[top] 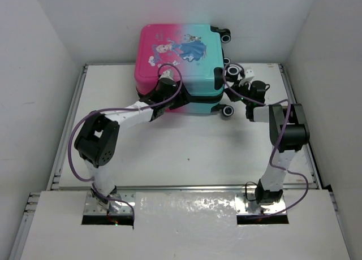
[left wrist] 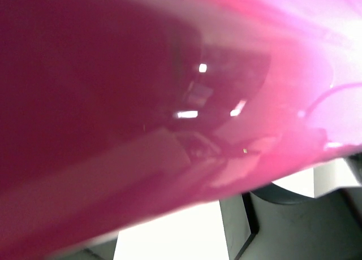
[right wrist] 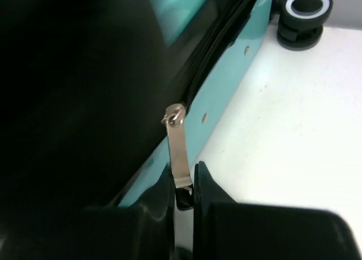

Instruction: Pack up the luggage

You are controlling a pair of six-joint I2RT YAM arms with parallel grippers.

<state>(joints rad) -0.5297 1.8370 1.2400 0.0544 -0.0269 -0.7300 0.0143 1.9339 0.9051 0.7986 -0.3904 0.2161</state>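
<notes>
The luggage (top: pixel 198 68), a pink-to-teal hard shell with a cartoon princess, lies flat at the back of the table with its halves together. My left gripper (top: pixel 164 78) rests at its pink front-left edge. In the left wrist view the pink shell (left wrist: pixel 141 102) fills the frame and one dark finger (left wrist: pixel 283 226) shows below it, far from the other, so the jaws look open. My right gripper (top: pixel 226 81) is at the teal right side. In the right wrist view it (right wrist: pixel 184 180) is shut on the silver zipper pull (right wrist: pixel 177 144) beside the teal shell (right wrist: pixel 226 82).
Black wheels stick out on the luggage's right side (top: pixel 228 110), (top: pixel 226 34); one shows in the right wrist view (right wrist: pixel 305 11). White walls close in the table at the back and both sides. Purple cables loop off both arms over the luggage.
</notes>
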